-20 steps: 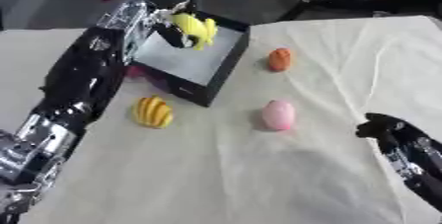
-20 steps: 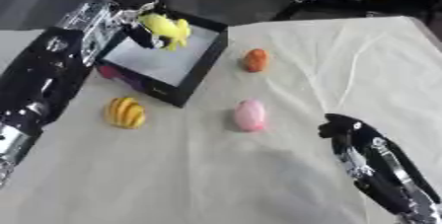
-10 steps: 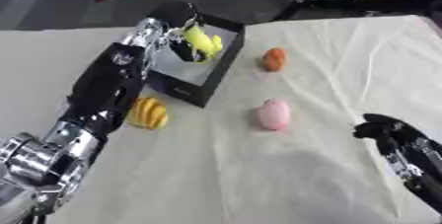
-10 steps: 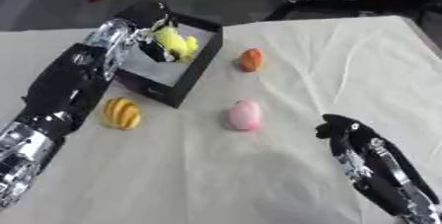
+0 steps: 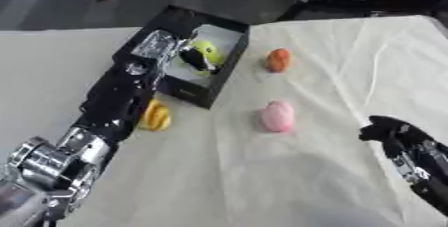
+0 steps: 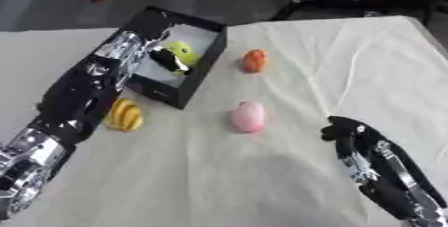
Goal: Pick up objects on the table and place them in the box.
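Left arm stretched forward over the desk [image 5: 332, 181], left hand [image 5: 194, 58] inside the black box [image 5: 229, 66], fingers curled round a yellow toy [image 5: 207, 51] low in the box. Right hand [image 6: 343, 130] at lower right, fingers curled, holding nothing. On the cloth: striped yellow object [image 6: 124, 115] beside the box, pink object [image 6: 248, 116], orange object [image 6: 255, 60].

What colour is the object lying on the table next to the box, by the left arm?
Yellow with darker orange stripes, best seen in the right eye view.
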